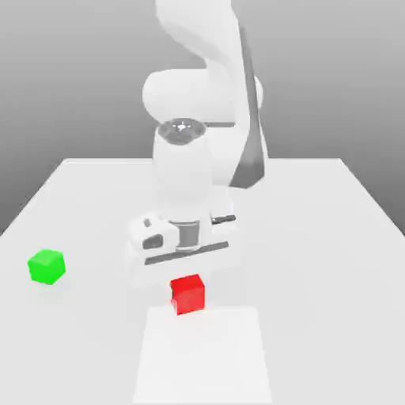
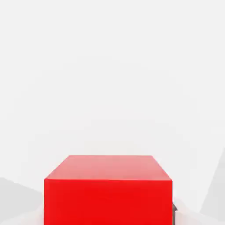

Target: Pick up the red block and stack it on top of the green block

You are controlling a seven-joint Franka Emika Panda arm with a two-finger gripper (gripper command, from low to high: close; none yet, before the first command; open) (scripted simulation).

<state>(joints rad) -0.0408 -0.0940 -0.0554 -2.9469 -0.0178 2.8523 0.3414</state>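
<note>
The red block (image 1: pixel 188 294) sat on the white surface (image 1: pixel 332 261), gripped by the closed tool (image 1: pixel 187 278). A straight lift should precede carrying it toward the green block (image 1: pixel 47 266), well apart.

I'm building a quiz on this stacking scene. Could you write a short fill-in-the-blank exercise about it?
1. The gripper is lowered over the ____ block.
2. The green block sits toward the exterior view's ____ of the red block.
3. Both blocks rest on a ____ table.
Missing words: red; left; white
</note>
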